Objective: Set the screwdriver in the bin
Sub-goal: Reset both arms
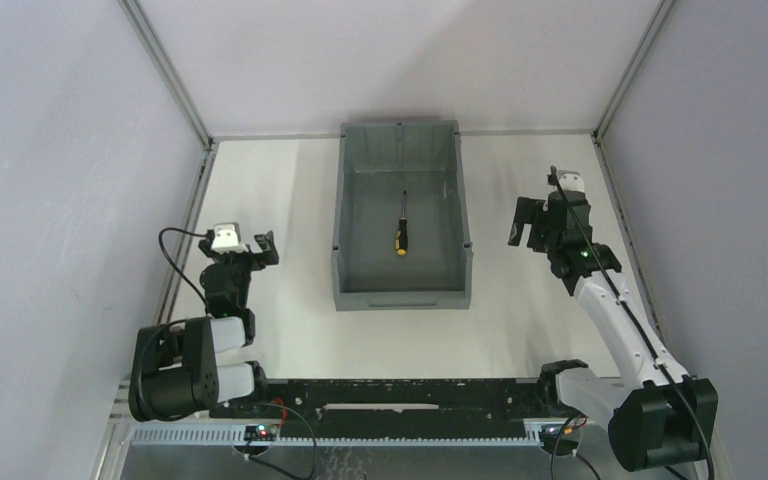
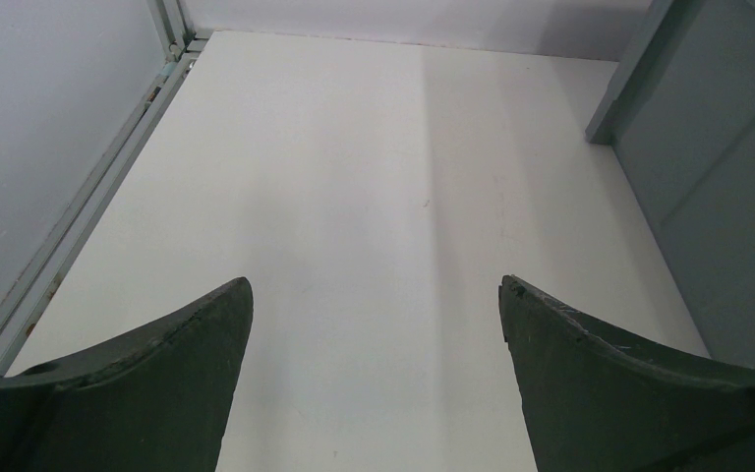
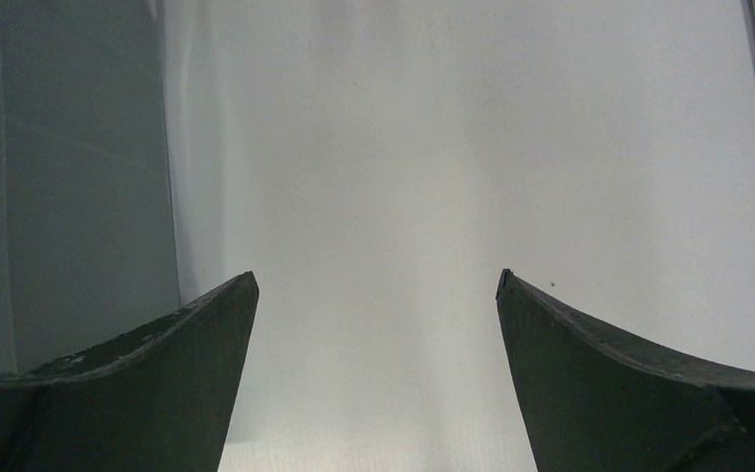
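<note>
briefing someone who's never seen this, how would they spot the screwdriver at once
On the white table stands a big grey bin. On its floor lies the screwdriver, the only thing inside: thin dark shaft, black-and-yellow handle.

There is one grey bin, one screwdriver and one white table. There are two grippers, the left gripper and the right gripper, and each one has two dark fingers.
</note>
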### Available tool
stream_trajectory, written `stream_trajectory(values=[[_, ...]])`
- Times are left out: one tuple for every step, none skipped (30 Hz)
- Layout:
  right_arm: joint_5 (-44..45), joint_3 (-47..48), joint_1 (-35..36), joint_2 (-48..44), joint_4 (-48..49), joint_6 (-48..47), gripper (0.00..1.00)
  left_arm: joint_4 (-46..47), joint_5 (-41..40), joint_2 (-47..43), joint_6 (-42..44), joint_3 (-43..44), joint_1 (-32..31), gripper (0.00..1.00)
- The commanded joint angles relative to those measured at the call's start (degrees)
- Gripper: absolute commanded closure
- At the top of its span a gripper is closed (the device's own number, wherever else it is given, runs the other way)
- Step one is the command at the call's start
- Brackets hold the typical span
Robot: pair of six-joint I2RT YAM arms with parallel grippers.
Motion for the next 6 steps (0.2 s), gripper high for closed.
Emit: stream_trajectory(values=[[-0.7,0.3,-0.4,-1.3,3.3,1.3,0.00,1.5,-0.7,-0.7,0.8,0.8,-0.2,0.00],[-0.7,0.3,-0.4,-1.3,3.4,1.3,0.00,1.5,-0.7,-0.7,0.8,0.7,-0.2,0.00],[-0.7,0.3,-0.4,-1.3,3.4,1.3,0.00,1.5,-0.7,-0.7,0.8,0.7,-0.2,0.00],[-0.7,0.3,-0.4,-1.3,3.5,1.2,0.00,1.5,-0.7,-0.7,0.8,0.7,-0.2,0.00],[-0.7,0.3,-0.4,-1.4,3.5,1.3,0.00,1.5,-0.7,-0.6,0.8,0.8,-0.2,0.00],[-0.7,0.3,-0.4,-1.5,3.5,1.2,0.00,1.5,-0.7,-0.7,0.8,0.8,-0.2,0.00]])
